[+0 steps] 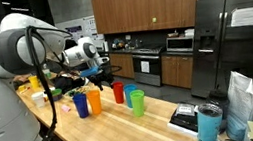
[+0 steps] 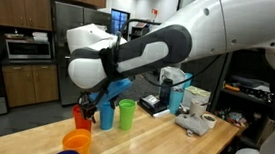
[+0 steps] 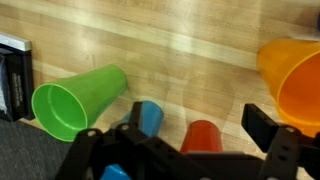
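Your pincer (image 3: 172,130) is spread over the red cup — approach step, I'd judge. Drop straight, clearing the blue cup beside it.

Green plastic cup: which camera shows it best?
The wrist view. There the green plastic cup is big and close, and you can see into its open mouth. In both exterior views the cup looks small and far off, standing upright on the wooden counter.

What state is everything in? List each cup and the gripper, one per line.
Green cup: standing, empty.
Red cup: standing.
Orange cup: standing, mouth up.
End blue cup: standing.
Blue object: at the gripper, not held.
Gripper: open.
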